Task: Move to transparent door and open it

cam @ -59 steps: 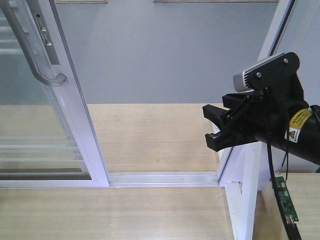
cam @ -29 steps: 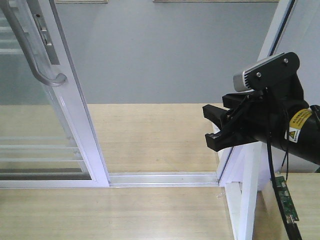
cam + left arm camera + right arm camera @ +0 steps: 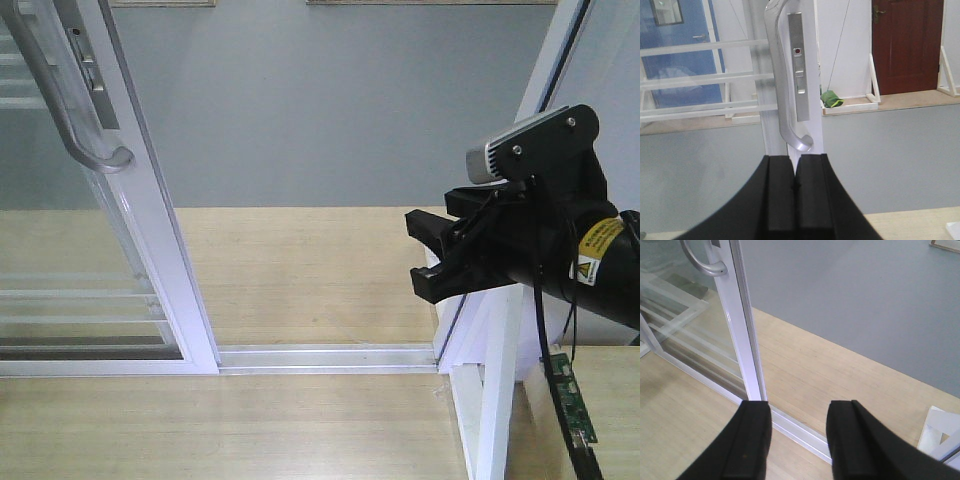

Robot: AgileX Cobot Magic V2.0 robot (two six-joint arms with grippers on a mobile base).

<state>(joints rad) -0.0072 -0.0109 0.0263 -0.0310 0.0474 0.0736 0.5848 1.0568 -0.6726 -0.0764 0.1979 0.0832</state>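
Transparent door [image 3: 90,290] is standing at the left of the front view, its white stile running down to the floor track [image 3: 325,357], with an open gap between it and the frame post [image 3: 495,390] on the right. We are facing its curved handle [image 3: 785,85] with the left tool [image 3: 796,192], whose pads are pressed together on nothing, just below the handle's hooked end and not touching it; we judge this is lining up for a push or hook on the handle. We are holding the right tool [image 3: 797,437] spread wide and empty, low by the post, clear of the sliding path. Wooden floor [image 3: 300,270] is showing through the gap.
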